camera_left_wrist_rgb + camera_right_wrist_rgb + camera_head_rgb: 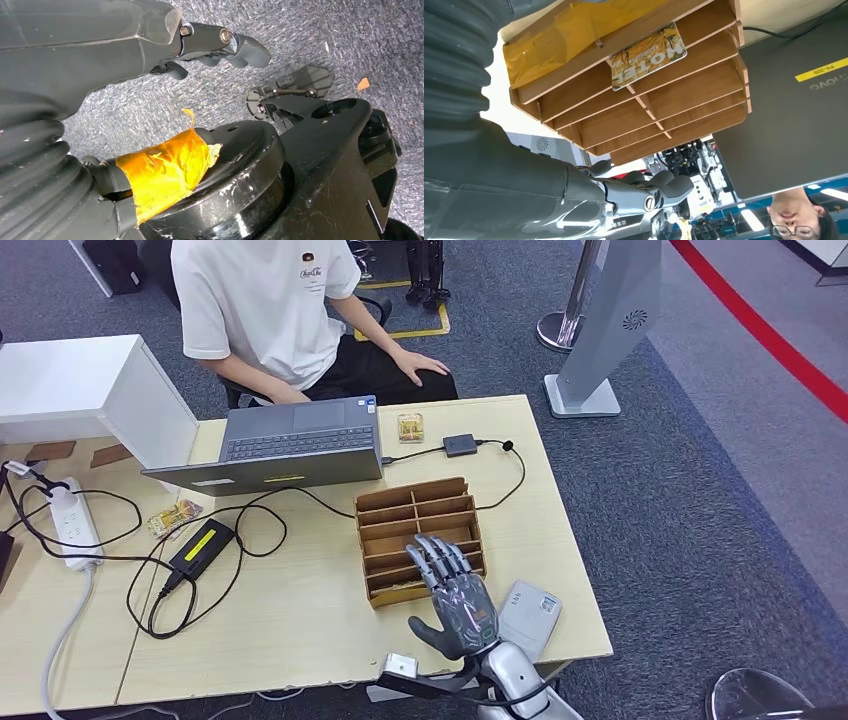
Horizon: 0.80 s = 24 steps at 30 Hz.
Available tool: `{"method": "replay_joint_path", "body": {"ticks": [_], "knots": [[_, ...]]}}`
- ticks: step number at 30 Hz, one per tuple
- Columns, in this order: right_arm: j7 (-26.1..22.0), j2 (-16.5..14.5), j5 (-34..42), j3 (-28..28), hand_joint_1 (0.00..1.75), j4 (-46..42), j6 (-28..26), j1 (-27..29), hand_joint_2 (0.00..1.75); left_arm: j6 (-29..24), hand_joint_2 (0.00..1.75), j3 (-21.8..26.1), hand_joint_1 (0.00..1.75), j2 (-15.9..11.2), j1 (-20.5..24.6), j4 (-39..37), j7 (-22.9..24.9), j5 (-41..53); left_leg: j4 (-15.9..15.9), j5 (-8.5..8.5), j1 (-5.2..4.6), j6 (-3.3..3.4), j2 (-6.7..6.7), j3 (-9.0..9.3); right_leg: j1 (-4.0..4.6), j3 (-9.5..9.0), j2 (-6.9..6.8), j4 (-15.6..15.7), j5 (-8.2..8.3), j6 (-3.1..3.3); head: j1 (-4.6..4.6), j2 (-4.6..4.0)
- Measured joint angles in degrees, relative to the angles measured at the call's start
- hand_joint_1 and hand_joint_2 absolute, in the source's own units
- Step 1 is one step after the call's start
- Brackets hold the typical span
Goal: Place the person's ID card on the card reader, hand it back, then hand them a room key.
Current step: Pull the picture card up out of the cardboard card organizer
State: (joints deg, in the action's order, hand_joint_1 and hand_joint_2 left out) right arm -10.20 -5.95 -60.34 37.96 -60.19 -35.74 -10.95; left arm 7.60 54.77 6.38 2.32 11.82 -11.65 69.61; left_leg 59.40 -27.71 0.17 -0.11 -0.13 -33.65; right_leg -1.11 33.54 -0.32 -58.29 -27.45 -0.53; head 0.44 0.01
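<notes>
Landmark: wooden card rack (420, 537) on the table (300, 620).
Right hand (455, 600): over the rack's near rows, fingers spread, holding nothing.
Left hand (200, 42): hangs above the carpet, open, fingers extended.
Room key (649, 55): hotel card lying in a near slot of the rack.
Card reader (528, 615): just right of the rack.
Risk: fingers may catch a divider and push the rack, or the thin card may slip.

The tabletop (300, 620) is pale wood. On it, the slotted card rack (420, 515) is brown, and the card (649, 55) in one slot carries a yellow-orange leaf pattern with white "HOTEL" lettering. The right hand (455, 605) is dark grey with lighter fingers. The card reader (528, 616) is light grey. The laptop (275, 450) is dark grey, the power brick (203, 545) black with a yellow label, the power strip (72, 525) white. The person's shirt (260, 300) is white. The carpet (700, 500) is blue-grey, with a red barrier belt above it.
</notes>
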Motion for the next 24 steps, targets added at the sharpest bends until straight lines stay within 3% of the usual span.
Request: {"method": "replay_joint_path", "body": {"ticks": [24], "knots": [[2.37, -0.35, -3.62, 1.31, 0.00, 2.83, -0.40, -1.05, 1.75, 0.42, 1.75, -0.04, 0.00, -0.11, 0.06, 0.00, 0.07, 1.44, 0.00, 0.00, 0.00, 0.00, 0.00, 0.00, 0.00, 0.00, 0.00, 0.00, 0.00, 0.00, 0.00, -0.01]]}}
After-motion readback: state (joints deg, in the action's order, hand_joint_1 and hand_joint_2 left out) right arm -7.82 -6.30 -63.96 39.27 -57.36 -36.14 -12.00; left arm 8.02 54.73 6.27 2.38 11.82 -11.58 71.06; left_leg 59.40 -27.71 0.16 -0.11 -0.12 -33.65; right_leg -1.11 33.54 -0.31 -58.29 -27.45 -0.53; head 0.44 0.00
